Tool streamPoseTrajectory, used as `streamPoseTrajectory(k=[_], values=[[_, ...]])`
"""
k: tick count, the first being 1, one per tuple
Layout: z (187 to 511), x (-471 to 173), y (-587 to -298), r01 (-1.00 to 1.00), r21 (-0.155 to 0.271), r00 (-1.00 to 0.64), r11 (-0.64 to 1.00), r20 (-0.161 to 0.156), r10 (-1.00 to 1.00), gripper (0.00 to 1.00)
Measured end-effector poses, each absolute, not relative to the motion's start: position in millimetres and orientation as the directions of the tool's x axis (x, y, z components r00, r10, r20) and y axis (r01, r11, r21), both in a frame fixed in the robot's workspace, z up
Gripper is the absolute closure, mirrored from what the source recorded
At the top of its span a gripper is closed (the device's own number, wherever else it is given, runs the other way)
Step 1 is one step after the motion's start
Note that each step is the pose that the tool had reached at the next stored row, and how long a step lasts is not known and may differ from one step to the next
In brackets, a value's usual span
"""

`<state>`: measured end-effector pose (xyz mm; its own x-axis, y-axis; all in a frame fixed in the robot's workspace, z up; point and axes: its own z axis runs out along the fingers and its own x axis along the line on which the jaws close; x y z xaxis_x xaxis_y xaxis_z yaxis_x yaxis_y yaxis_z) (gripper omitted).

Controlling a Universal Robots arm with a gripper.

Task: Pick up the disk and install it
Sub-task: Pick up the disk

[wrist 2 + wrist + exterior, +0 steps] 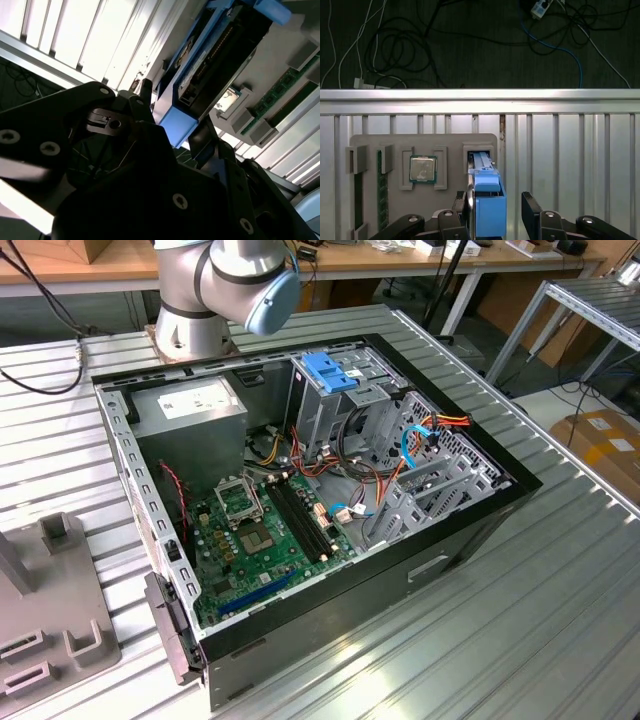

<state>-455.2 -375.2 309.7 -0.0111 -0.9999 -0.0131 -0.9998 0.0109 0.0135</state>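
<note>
The disk [487,197] stands on edge in a slot of a grey holder plate [450,145], its blue plastic rail facing the first wrist view. The second wrist view shows its dark body and blue rails [210,60]. My gripper [496,212] is open around the disk. One finger [462,205] sits close against one side. The other finger [530,212] stands a small gap away from the opposite side. The second wrist view shows the gripper [172,112] with the disk's blue end between the two black fingers.
The holder plate also carries a processor chip [422,169] and a green memory stick [382,190]. The open computer case [480,530] lies on the ribbed metal table, with a blue-topped drive cage [330,370], grey power supply [190,405] and motherboard [265,525]. The table edge [480,95] runs beyond the holder.
</note>
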Motion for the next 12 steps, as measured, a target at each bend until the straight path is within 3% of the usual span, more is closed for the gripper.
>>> streamPoseTrajectory(k=[12], values=[[307.2,-456.1,-383.3,-1.0,0.016,-0.011,0.011,-0.011,-1.0,0.45]])
